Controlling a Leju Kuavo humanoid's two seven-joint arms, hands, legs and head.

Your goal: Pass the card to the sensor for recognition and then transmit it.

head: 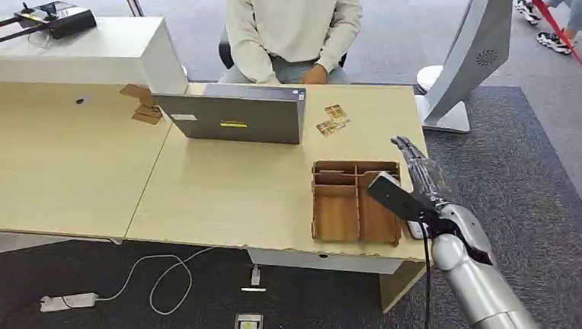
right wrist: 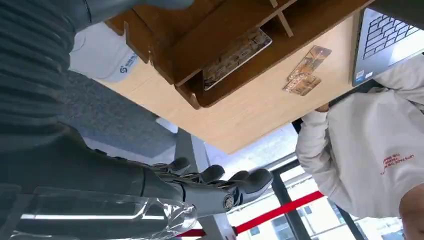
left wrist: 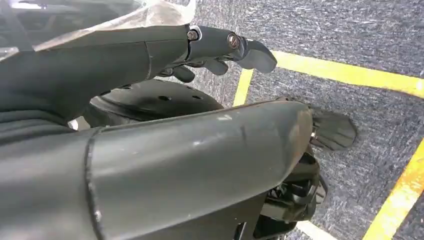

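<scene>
The right hand has its fingers stretched out straight and close together, and they hold nothing. It hangs in the air over the right edge of the desk, just beside the brown wooden tray. The silver arm behind it comes up from the bottom right corner.

The left hand hangs low by the robot's side, over a dark carpet with yellow lines. Its fingers are a little bent and a bit apart, and nothing is in them.

The wooden tray has walls that split it into boxes. A card leans on edge in one of the boxes at the far end of the tray, next to a wall. It is hard to be sure which box from this turned view. Two more small cards lie on the bare desk past the tray, touching each other, near the right side of the laptop.

The laptop is open, with its grey back toward the robot. A person in a cream sweater sits behind the desk, facing the laptop. A small white round thing lies on the desk just beside the tray's near corner.

On the floor under the desk lie a white power strip and its looped cable.
</scene>
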